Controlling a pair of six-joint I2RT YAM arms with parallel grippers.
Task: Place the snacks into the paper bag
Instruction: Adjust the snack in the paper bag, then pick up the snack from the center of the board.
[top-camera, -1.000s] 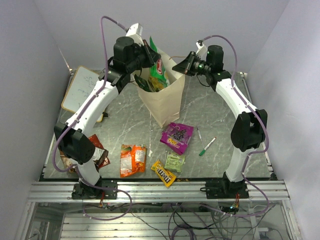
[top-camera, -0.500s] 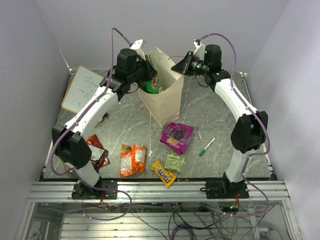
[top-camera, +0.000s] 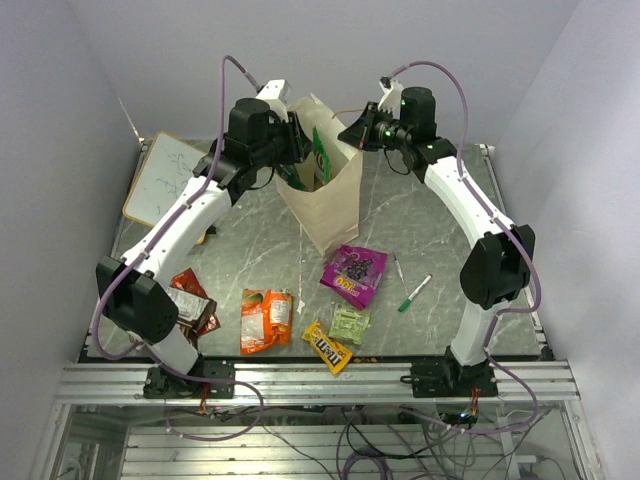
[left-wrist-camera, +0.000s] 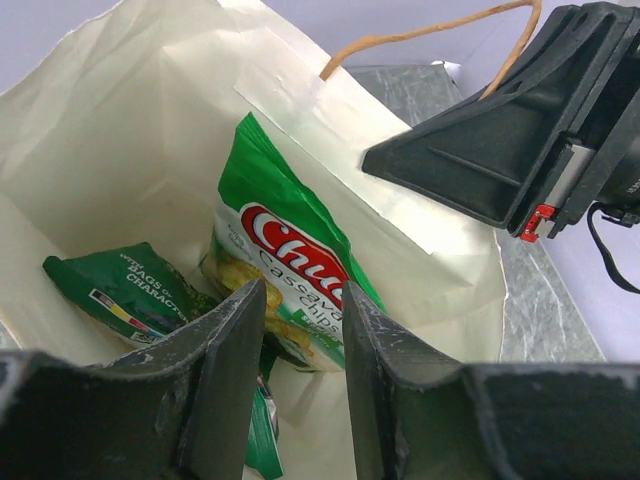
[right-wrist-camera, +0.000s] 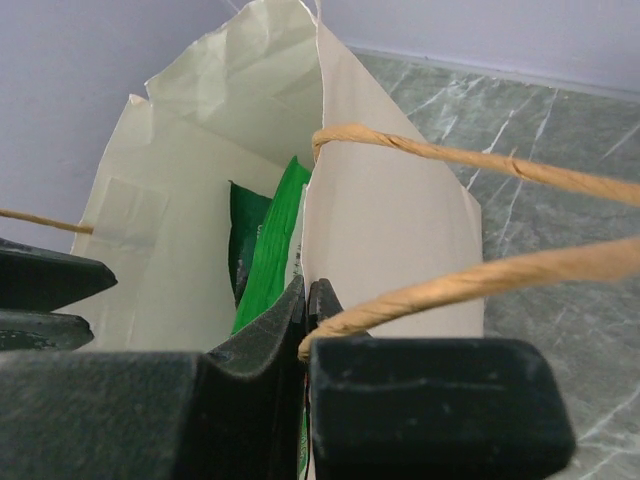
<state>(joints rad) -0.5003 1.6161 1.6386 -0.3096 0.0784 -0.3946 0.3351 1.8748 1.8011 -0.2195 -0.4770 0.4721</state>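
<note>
Two green packets sat inside the paper bag (left-wrist-camera: 130, 120) at this entry. The green cassava chips bag (left-wrist-camera: 290, 240) stood on end just beyond the tips of the left gripper (left-wrist-camera: 300, 300). A darker green packet (left-wrist-camera: 120, 290) lay lower down, off to the outer side of one finger. You had the left fingers parted with a plain gap and nothing pinched; the chips bag showed through that gap, apart from both pads as far as could be judged. Your right gripper (right-wrist-camera: 306, 295) was closed tight on the bag's wall at the rim, with the paper edge running straight into the shut fingers. One twisted handle (right-wrist-camera: 450, 155) looped across just above them, and the pinch held the mouth open. Judged step: release of the chips bag, then withdrawal. The move called for a straight lift of the left fingers up out of the mouth, gap wide, so that neither pad dragged the crinkly top edge out again or brushed the wall on the right gripper's side. It also called for a firm right pinch, since the tall bag looked liable to fold or tip. Well apart from both sets of fingers, on the table, lay the purple pouch (top-camera: 354, 273), orange bag (top-camera: 265, 320), yellow M&M's (top-camera: 327, 347) and pale green packet (top-camera: 349, 324), so the task was judged partway done.
</note>
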